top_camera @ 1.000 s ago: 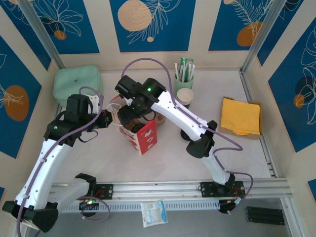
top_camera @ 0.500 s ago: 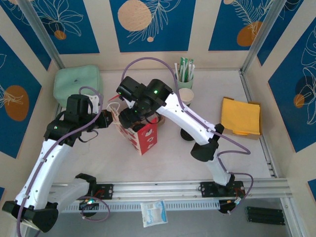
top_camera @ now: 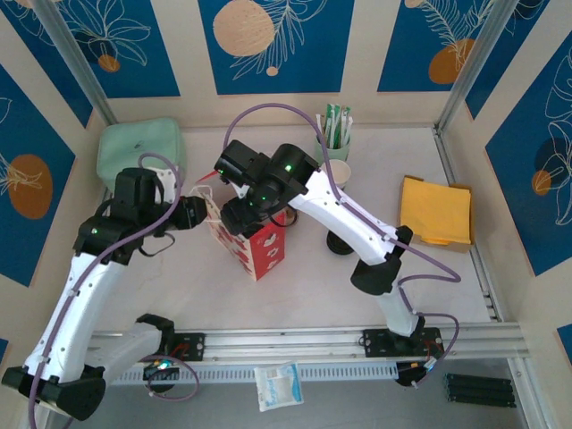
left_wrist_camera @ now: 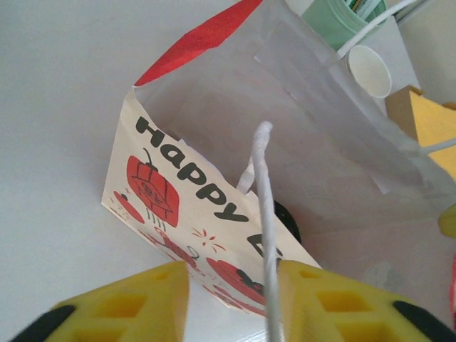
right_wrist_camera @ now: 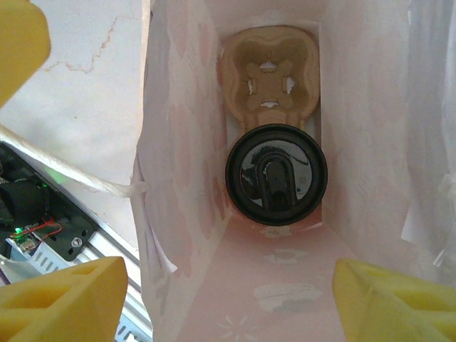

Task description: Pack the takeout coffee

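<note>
White surface (top_camera: pixel 313 290); takeout coffee (right_wrist_camera: pixel 276 174) in bag (right_wrist_camera: pixel 360 142) below right gripper (right_wrist_camera: pixel 228 299), jaws wide, empty; left gripper (left_wrist_camera: pixel 231 303) jaws parted astride cord (left_wrist_camera: pixel 262 206). Likely light, crushable: grip below lid.

- We see a green cup of sticks (top_camera: pixel 332 143) at 1 o'clock on the table (top_camera: pixel 295 286).
- A paper cup (top_camera: pixel 338 171) stands just beside it, at its 6 o'clock.
- Yellow napkins (top_camera: pixel 435 210) lie at 3 o'clock.
- A pale green box (top_camera: pixel 138 152) sits at 10 o'clock.
- We spot a white packet (top_camera: pixel 277 384) at 6 o'clock, past the rail (top_camera: pixel 304 340).
</note>
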Motion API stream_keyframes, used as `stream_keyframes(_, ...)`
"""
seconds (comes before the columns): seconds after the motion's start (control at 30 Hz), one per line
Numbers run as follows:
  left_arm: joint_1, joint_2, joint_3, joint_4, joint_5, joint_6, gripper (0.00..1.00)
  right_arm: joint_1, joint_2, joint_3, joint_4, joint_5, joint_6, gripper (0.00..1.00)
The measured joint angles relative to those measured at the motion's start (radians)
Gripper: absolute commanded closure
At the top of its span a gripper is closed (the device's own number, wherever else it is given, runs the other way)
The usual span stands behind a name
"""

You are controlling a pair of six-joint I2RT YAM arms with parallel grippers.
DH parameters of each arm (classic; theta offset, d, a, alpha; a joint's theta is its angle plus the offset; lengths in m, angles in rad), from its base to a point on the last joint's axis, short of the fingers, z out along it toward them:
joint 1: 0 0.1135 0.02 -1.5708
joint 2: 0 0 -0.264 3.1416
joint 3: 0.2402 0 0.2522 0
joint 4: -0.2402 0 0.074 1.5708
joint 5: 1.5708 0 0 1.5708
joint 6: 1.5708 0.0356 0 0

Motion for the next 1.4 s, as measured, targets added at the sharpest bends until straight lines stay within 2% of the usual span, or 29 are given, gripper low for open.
stream_keyframes(0.2,0.000,0.001,0.049,-0.019,0.000,0.008,0.45,0.000,-0.026,-0.005,0.002,0.013,0.000,0.24)
stream_keyframes(0.57,0.000,0.000,0.135,-0.045,0.000,0.008,0.34,0.000,-0.108,-0.071,0.019,0.029,0.008,0.25)
stream_keyframes(0.97,0.000,-0.001,0.240,-0.066,0.022,-0.015,0.19,-0.015,-0.294,-0.194,0.116,0.051,0.016,0.25)
stream_keyframes(1.2,0.000,0.022,0.324,-0.043,0.074,-0.044,0.01,-0.142,-0.439,-0.331,0.220,0.027,0.020,0.24)
stream_keyframes(1.4,0.000,0.072,0.353,0.001,0.113,-0.076,0.00,-0.306,-0.565,-0.482,0.323,-0.049,0.035,0.24)
